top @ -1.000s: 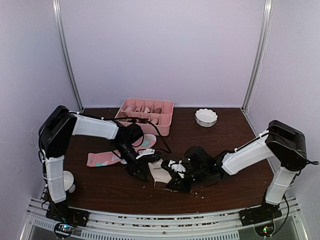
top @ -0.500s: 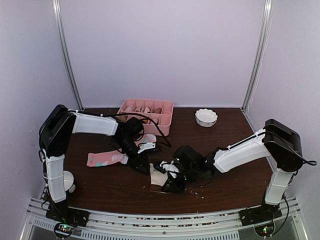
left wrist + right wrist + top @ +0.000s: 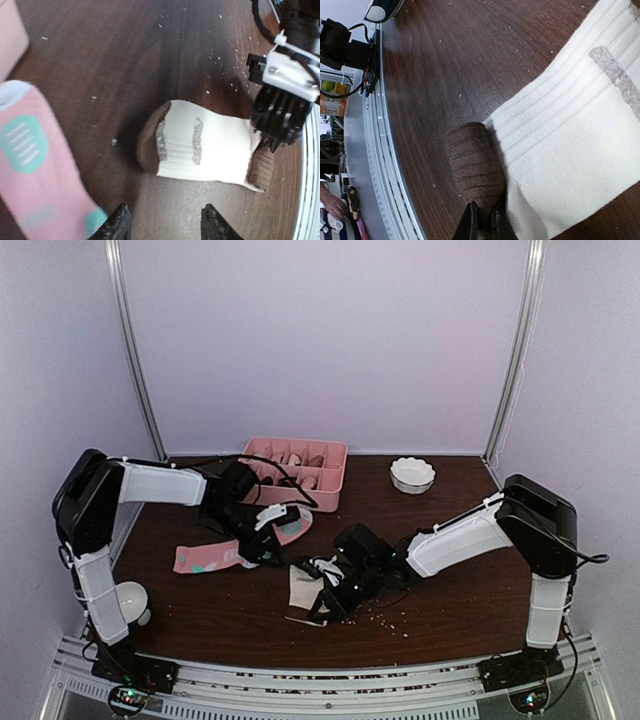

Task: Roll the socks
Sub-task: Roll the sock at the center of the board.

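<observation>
Lying flat on the dark wooden table, the pink sock with teal patches runs from 8 o'clock toward 2 o'clock. The left gripper is just beside its upper part, fingers spread over bare wood with nothing between them. The cream sock rests at that gripper's 5 o'clock in the overhead view, apart from the pink one, one dark brown end free. At its other brown end the right gripper has its fingers pressed together, pinching the fabric. Crumbs dot the wood around both socks. A white round object sits at 8 o'clock by the left arm's base. A pink divided tray stands at 12 o'clock near the pink sock's toe, and a white scalloped bowl at 2 o'clock, well apart.
</observation>
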